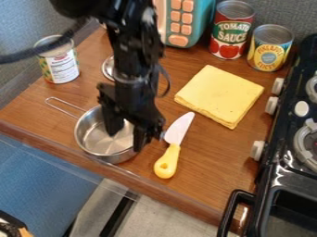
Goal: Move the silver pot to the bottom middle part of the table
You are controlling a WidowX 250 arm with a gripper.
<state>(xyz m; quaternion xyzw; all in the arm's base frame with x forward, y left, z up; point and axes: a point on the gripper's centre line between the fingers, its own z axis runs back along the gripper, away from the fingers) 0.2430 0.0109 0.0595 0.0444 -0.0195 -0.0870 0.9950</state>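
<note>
Over the pot [88, 134], at the near left of the table [213, 159], the gripper [125, 141] is held with its jaws spread, one dipped inside and the other by the rim nearest the knife [167, 165]; whether metal is touched cannot be told. The wall should be straddled squarely, then pinched firmly, since thin, slick metal may be expected to pivot if gripped off centre. A slight lift would be preferred to a drag, so that the knife is not shoved along. The long handle [66, 104] should be kept from swinging over the edge. Within the pot, besides the jaw, only bare metal is seen. By the white can [60, 68], red can [230, 36] and yellow can [268, 52], no contents are shown.
</note>
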